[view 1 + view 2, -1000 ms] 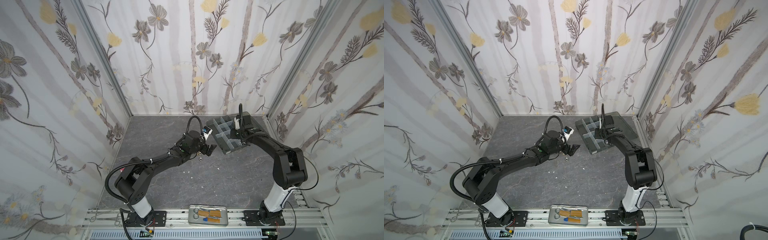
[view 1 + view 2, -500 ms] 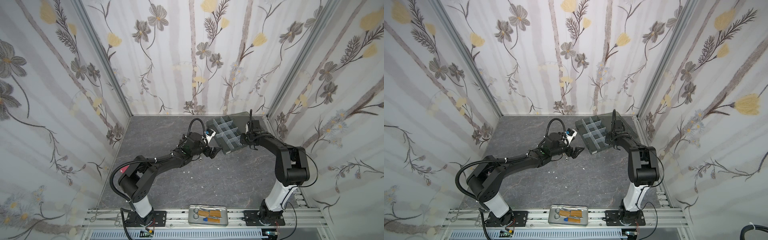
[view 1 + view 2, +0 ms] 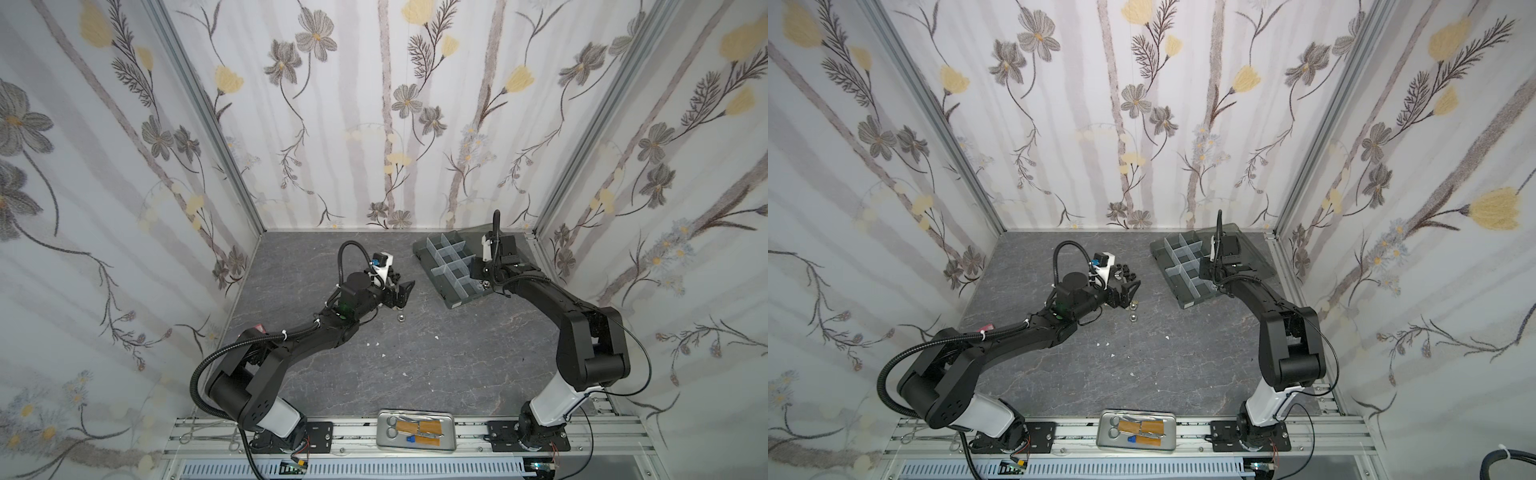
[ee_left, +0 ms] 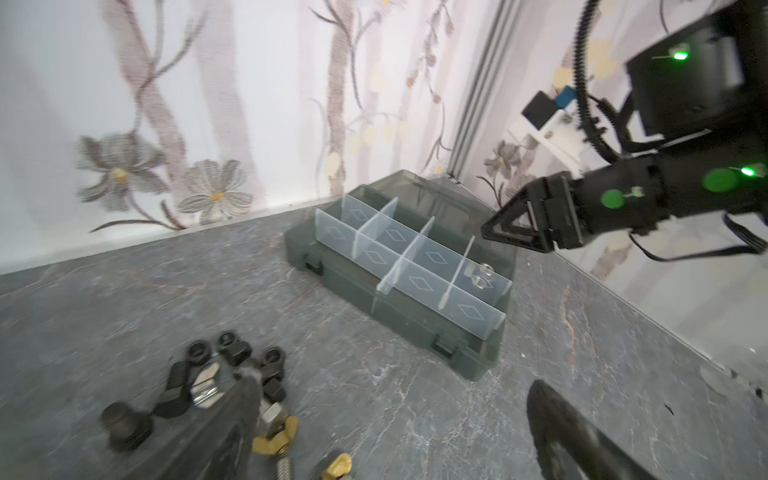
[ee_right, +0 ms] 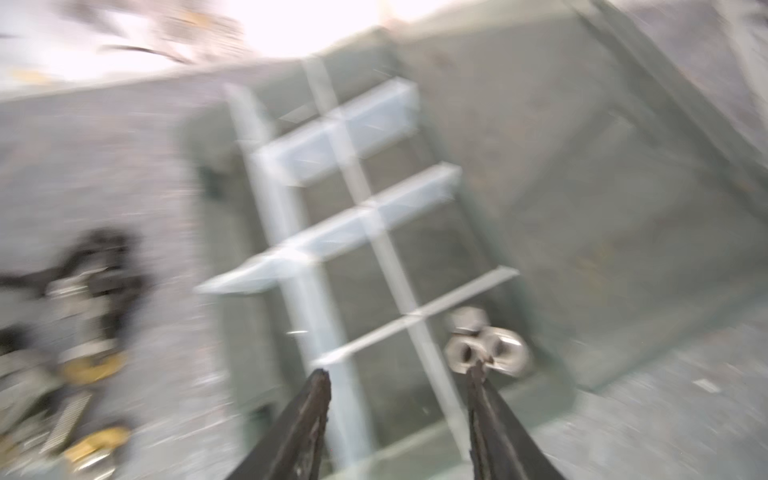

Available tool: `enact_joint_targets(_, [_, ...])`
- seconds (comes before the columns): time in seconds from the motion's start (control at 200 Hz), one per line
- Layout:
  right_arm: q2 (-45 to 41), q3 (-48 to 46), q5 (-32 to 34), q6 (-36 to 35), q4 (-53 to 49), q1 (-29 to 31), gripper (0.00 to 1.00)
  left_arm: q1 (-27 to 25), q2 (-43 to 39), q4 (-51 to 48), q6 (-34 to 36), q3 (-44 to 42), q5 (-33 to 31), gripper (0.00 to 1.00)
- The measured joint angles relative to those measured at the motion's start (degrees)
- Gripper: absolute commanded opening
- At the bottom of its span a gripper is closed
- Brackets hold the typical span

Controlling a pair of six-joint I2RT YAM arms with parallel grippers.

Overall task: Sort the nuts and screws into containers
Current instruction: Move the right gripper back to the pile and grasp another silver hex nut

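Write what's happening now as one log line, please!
left fingers: open, by pile | right fingers: open, empty, over box | box: silver nuts in end cell | pile: unsorted

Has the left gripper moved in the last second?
Yes. The left gripper has pulled back from the grey box, leftward in both top views.

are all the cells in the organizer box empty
No, a few silver nuts lie in a corner cell of the organizer box, as the left wrist view shows.
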Motion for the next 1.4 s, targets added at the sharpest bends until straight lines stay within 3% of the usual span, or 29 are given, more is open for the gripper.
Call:
enact_joint_targets(0.11, [-0.24, -2.29, -4.66, -1.40, 5.95, 8.24, 0.51, 5.38, -2.95, 1.79, -4.76, -5.53, -1.92, 1.00])
enact_joint_targets(0.22, [6.12, 0.15, -7.61, -1.84, 7.65, 15.10, 0.50, 10.16, -4.07, 1.33, -10.23, -9.94, -6.27, 1.00])
enact_joint_targets(0.425, [13.90, 6.34, -7.65, -3.78, 6.12, 23.39, 0.51, 11.26, -6.56, 1.05, -14.84, -14.80, -9.55, 1.00])
enact_joint_targets(0.659, [18.38, 8.17, -5.03, -3.78, 2.54, 25.53, 0.45, 11.34, -6.21, 1.16, -15.43, -13.88, -10.14, 1.00])
enact_joint_targets(1.059, [21.64, 7.67, -0.98, -5.84, -0.17, 26.32, 0.46, 11.37, -4.83, 1.55, -15.23, -13.14, -9.11, 1.00])
enact_joint_targets(1.404, [22.86, 8.63, 0.44, -6.32, 0.92, 26.67, 0.27, 11.30, -4.11, 1.57, -15.72, -12.52, -8.50, 1.00])
